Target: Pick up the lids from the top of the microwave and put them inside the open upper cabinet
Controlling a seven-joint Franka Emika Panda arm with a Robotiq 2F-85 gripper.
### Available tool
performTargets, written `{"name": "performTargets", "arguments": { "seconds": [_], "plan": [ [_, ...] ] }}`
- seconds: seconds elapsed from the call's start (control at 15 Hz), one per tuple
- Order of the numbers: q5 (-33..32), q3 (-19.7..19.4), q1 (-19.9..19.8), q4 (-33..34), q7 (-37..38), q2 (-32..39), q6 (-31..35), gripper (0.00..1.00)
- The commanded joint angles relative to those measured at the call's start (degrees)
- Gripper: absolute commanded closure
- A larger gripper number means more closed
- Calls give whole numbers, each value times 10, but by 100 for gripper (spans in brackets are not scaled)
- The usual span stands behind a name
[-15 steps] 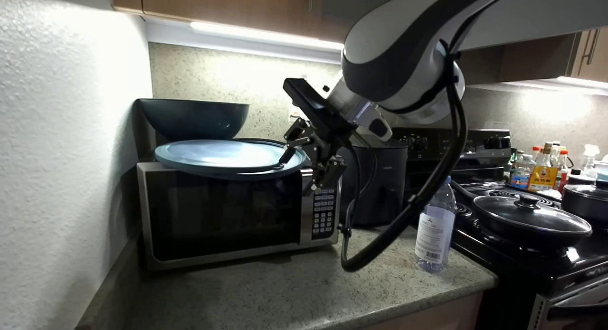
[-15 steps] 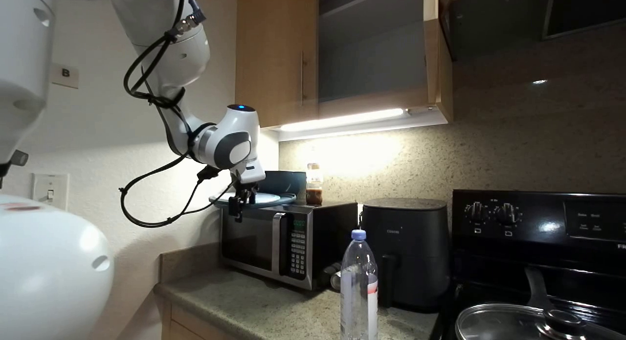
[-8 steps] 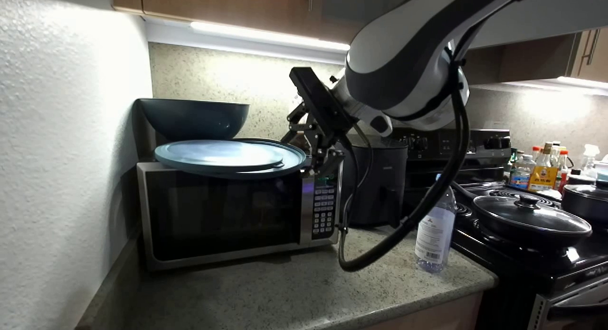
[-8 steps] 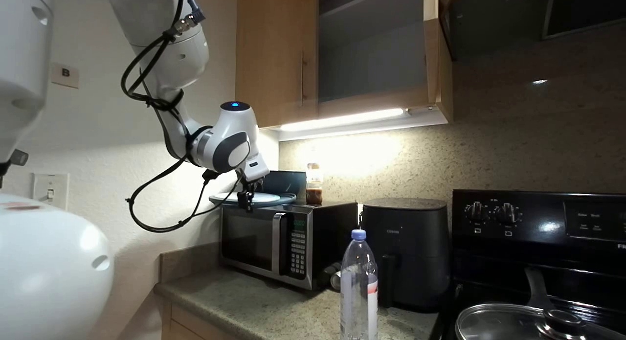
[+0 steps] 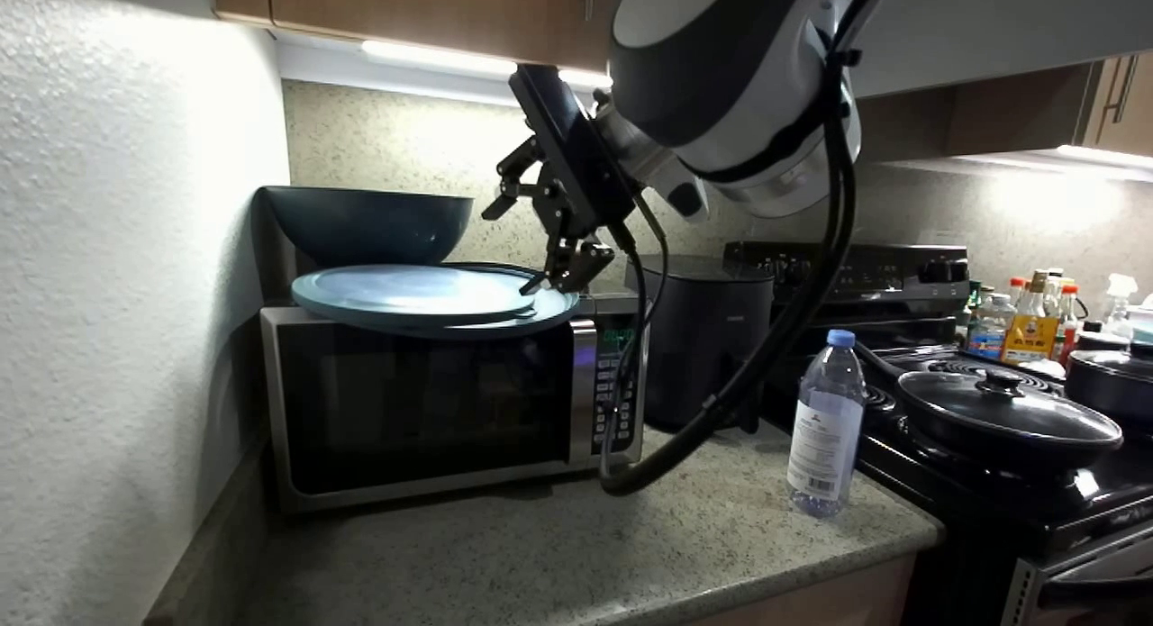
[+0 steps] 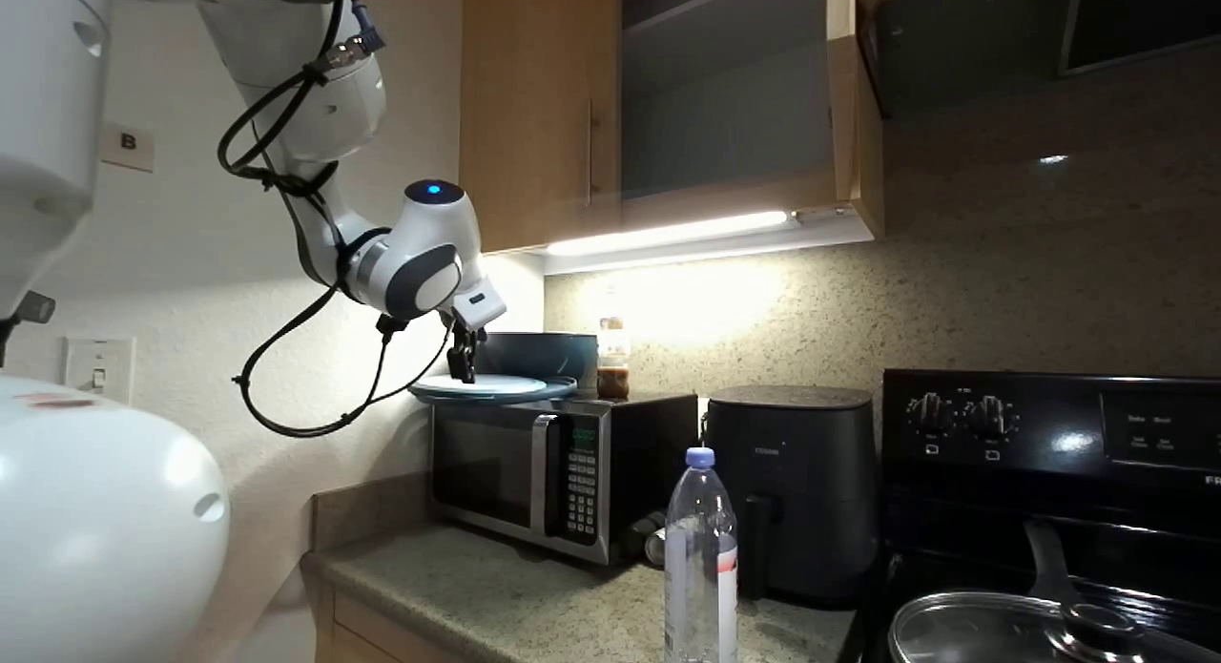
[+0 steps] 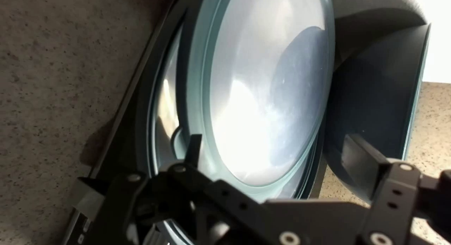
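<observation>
The upper cabinet (image 6: 544, 110) is shown open at upper centre of an exterior view. Left of centre in an exterior view, the microwave (image 5: 423, 410) is seen with the lids (image 5: 419, 293) stacked on top. There, the gripper (image 5: 512, 249) is found higher and farther left than half a second ago, its jaws spread, nothing held. In the wrist view, a fingertip (image 7: 193, 149) is seen overlapping the lids' rim; contact cannot be confirmed. A rim grasp is likely being lined up.
</observation>
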Motion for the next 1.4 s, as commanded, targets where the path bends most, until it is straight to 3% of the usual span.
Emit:
{"name": "performTargets", "arguments": {
  "seconds": [0.0,0.8,1.13,1.33],
  "plan": [
    [0,6,-6,1,-1,0,-5,0],
    [41,18,1,-32,29,-26,-52,0],
    [154,22,9,-32,5,-15,-87,0],
    [205,20,9,-23,-35,2,-70,0]
  ]
}}
